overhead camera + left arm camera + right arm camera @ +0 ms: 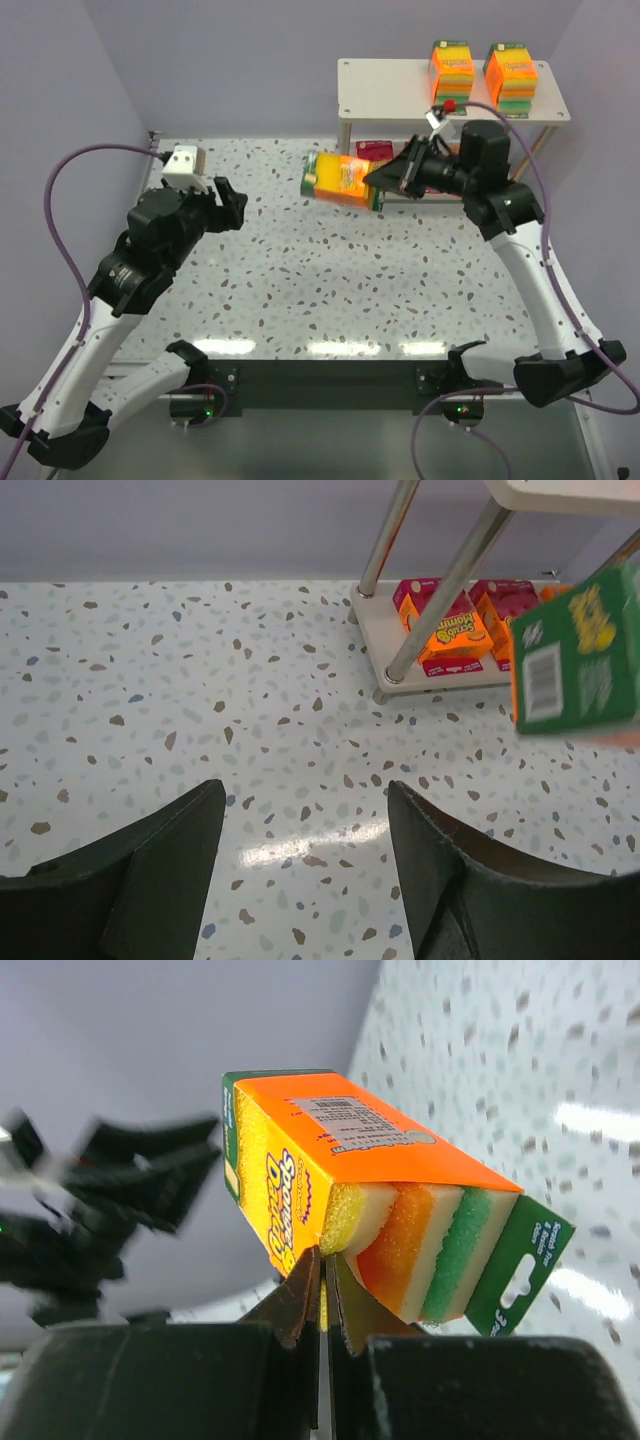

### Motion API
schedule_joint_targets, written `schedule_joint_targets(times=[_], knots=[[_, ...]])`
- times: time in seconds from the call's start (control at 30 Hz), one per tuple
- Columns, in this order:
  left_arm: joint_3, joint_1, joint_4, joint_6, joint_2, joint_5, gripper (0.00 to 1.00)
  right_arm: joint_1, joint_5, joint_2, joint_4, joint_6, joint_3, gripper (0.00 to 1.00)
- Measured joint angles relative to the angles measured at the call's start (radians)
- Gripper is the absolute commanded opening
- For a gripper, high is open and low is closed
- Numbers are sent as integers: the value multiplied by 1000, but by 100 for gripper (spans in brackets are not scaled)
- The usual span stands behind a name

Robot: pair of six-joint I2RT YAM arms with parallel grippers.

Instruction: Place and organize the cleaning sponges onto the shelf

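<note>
Off the shelf's (400, 95) front-left corner, right gripper (378, 180) clenches one sponge pack (343, 180) above the table (300, 280); left gripper (232, 205) gapes empty near left edge.

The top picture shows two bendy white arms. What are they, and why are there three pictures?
They are two robot arms bolted to a speckled table. One camera looks down from above. The other two sit on the wrists, so each sees its own tool. The right tool is pinched shut on an orange sponge pack, holding it up in the air. The left tool is open and empty. The shelf carries sponge packs on top and more packs on its lower board.
</note>
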Motion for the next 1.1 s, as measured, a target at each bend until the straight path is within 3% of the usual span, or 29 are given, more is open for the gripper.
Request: schedule_joint_targets(times=[0.1, 0.2, 0.5, 0.73, 1.1], knots=[[6, 1, -1, -6, -6, -5, 71, -78, 45, 44, 76, 127, 156, 0], [6, 2, -13, -21, -2, -5, 71, -80, 138, 107, 166, 244, 275, 0], [6, 3, -35, -51, -21, -3, 70, -71, 639, 211, 241, 572, 273, 0], [6, 3, -37, -51, -23, 4, 70, -55, 846, 409, 198, 664, 509, 0], [6, 3, -45, -69, -22, 31, 70, 60, 1129, 564, 23, 697, 787, 0]])
